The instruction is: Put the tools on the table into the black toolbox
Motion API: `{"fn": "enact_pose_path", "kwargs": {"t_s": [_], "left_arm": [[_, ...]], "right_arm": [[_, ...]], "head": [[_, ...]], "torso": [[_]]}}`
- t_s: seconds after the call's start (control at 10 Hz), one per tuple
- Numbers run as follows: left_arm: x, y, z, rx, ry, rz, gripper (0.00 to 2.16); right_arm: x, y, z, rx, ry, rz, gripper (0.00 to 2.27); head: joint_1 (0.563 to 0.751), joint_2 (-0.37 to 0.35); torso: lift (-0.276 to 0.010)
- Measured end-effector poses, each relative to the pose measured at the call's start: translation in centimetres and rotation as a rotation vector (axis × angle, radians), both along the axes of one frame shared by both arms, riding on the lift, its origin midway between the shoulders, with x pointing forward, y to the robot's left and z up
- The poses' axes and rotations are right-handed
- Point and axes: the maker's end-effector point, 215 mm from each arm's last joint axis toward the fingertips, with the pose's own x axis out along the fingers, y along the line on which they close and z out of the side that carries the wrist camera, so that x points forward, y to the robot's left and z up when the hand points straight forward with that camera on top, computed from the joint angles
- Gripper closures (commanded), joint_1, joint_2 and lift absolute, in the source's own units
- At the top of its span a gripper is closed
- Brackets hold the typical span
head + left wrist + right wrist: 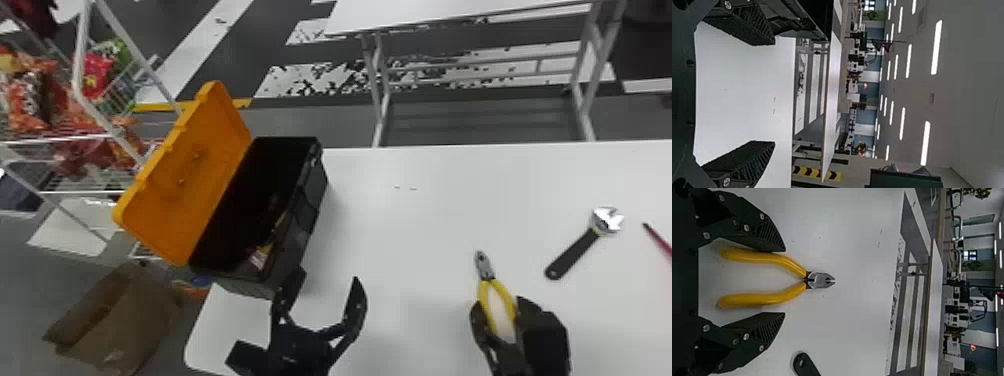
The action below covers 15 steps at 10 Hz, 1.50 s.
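My right gripper (497, 320) is open around the yellow handles of the pliers (484, 267), which lie on the white table. In the right wrist view the pliers (766, 261) lie between the fingers of my right gripper (784, 282), one finger to each side. An adjustable wrench (575, 252) lies farther right, and a red screwdriver (662, 243) is at the right edge. The black toolbox (310, 200) stands with its orange lid (185, 185) raised, some items inside. My left gripper (325, 295) is open beside its near end; in the left wrist view that gripper (774, 94) holds nothing.
The white table (400, 215) carries the toolbox at its left end. A cardboard box (125, 320) is on the floor at the left, and a wire rack (80, 135) with snack bags stands behind it. Another white table (450, 12) is across the aisle.
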Motion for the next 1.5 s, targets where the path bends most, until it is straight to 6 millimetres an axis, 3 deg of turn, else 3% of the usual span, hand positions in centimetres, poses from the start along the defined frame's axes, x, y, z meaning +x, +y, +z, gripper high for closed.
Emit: {"fn": "enact_pose_path", "kwargs": {"t_s": [0.1, 0.2, 1.0, 1.2, 1.5], "left_arm": [[0.0, 0.0, 0.0, 0.000, 0.000, 0.000, 0.09], [0.0, 0.0, 0.0, 0.001, -0.001, -0.001, 0.09], [0.1, -0.1, 1.0, -0.009, -0.018, -0.015, 0.09], [0.1, -0.8, 1.5, -0.037, -0.007, -0.054, 0.09], [0.3, -2.8, 0.3, -0.124, 0.091, -0.149, 0.09]], "right_arm": [[0.0, 0.0, -0.1, -0.002, 0.003, 0.000, 1.98], [0.0, -0.1, -0.1, -0.001, 0.005, -0.001, 2.02], [-0.2, 0.2, 3.4, 0.033, -0.073, -0.008, 2.05], [-0.5, 0.8, 4.7, 0.029, -0.113, 0.004, 2.10], [-1.2, 1.6, 7.7, 0.044, -0.202, 0.019, 2.10]], "head": [[0.695, 0.350], [0.695, 0.350], [0.695, 0.350], [0.695, 0.350], [0.695, 0.347]], "torso": [[-0.075], [-0.075], [-0.075], [-0.075], [-0.075]]}}
